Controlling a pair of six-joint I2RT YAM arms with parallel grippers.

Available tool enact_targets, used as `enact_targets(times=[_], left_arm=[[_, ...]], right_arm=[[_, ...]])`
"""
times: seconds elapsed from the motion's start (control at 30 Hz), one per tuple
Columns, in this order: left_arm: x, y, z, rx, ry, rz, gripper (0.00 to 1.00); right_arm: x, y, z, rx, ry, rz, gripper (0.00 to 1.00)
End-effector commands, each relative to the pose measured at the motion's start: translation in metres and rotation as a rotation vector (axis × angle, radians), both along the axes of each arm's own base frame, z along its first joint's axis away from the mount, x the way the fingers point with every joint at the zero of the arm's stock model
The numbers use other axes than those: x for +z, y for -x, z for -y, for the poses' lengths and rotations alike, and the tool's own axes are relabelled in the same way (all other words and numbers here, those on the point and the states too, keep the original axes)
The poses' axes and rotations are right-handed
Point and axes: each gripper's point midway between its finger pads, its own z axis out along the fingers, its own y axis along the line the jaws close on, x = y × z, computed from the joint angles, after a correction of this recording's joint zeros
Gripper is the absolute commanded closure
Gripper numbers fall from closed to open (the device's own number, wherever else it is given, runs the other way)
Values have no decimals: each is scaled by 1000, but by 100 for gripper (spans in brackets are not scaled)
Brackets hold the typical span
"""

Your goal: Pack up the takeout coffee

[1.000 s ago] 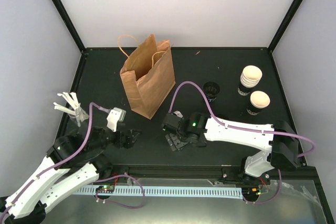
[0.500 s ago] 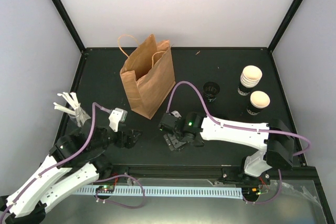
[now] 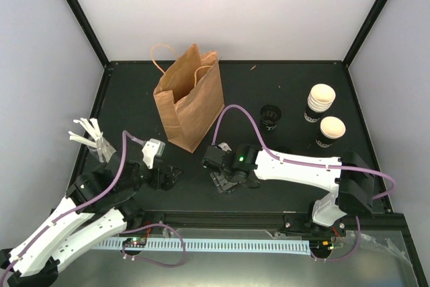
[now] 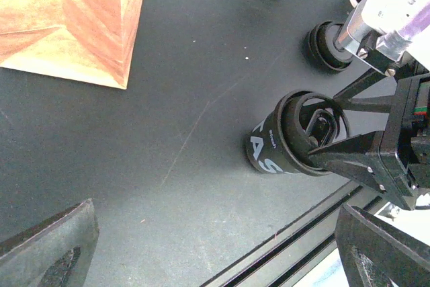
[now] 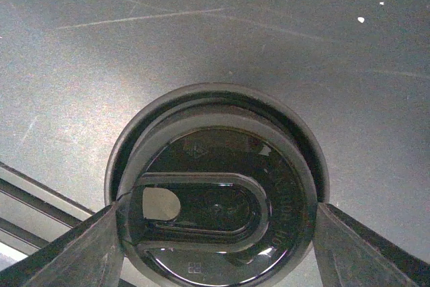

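Black fingers of the right gripper (image 5: 216, 212) press against opposite sides of the lid (image 5: 269, 186), so its jaws pinch the takeout coffee (image 4: 267, 154) at the rim. The cup seems to stand on the table (image 3: 289, 78) close to the near edge, though I cannot tell whether it is lifted. To its left the left gripper (image 3: 172, 175) hovers, jaws spread wide and empty. Farther off, the paper bag (image 3: 191, 102) stands open, apart from the cup. By this the grasp looks made; the carry to the bag and the lowering inside are left. An open cup (image 3: 331, 131), a stack of cups (image 3: 320, 102) and a dark cup (image 3: 270, 116) stand far right.
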Motion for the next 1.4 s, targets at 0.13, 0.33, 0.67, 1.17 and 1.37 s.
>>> enact_targets(times=[0.13, 0.33, 0.67, 1.17, 1.37], left_arm=[[7, -6, 7, -7, 11, 12, 1], [9, -8, 8, -8, 18, 19, 1], [8, -10, 10, -5, 20, 17, 1], [17, -19, 6, 32, -7, 41, 1], [21, -24, 2, 58, -20, 64, 1]], right_arm=[[7, -3, -2, -8, 2, 25, 19], [9, -3, -1, -4, -2, 28, 18], [2, -3, -5, 13, 14, 18, 19], [18, -8, -7, 9, 3, 46, 24], [24, -14, -7, 10, 6, 71, 24]])
